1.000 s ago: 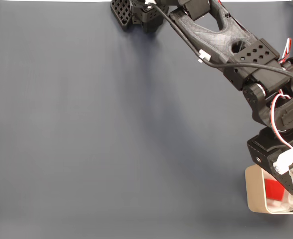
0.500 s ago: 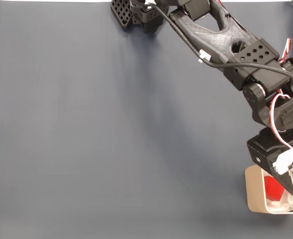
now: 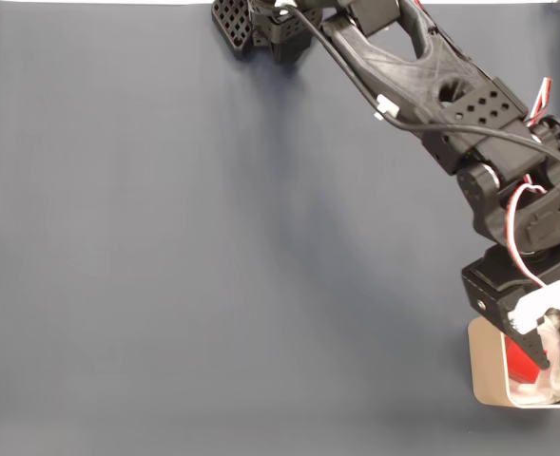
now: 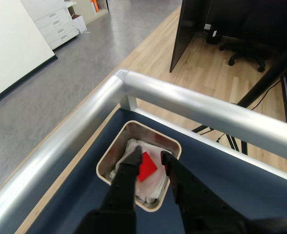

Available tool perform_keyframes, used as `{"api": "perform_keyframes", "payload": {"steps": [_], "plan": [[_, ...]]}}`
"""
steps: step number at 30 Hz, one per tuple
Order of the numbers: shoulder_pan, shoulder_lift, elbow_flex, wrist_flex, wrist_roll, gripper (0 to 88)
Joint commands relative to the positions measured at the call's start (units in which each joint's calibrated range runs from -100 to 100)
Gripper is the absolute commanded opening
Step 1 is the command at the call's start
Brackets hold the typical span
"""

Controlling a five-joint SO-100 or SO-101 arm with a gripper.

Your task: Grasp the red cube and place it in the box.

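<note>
Tool (image 4: 150, 155): we hang it above the box (image 4: 109, 158), fingers parted, nothing gripped.
Red cube (image 4: 145, 166): lies on the lining.
Next: we lift straight up, clear of the walls.

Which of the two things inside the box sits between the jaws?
The red cube. It is small, bright and sharp-edged, and lies on top of the white padding that lines the box. The jaws stand apart on either side of it.

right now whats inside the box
The red cube lies on white soft lining inside the box, between the open gripper's fingertips. The lining beneath the cube is hidden.
</note>
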Motion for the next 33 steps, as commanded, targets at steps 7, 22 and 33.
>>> {"api": "perform_keyframes", "payload": {"steps": [7,22,33], "plan": [[4.8,-16.3,10.8,-3.3,-0.7,0.0],[15.4,-45.5,44.3,-3.9,-0.8,0.0],[21.1,-72.9,80.3,-10.4,-0.3,0.0]]}}
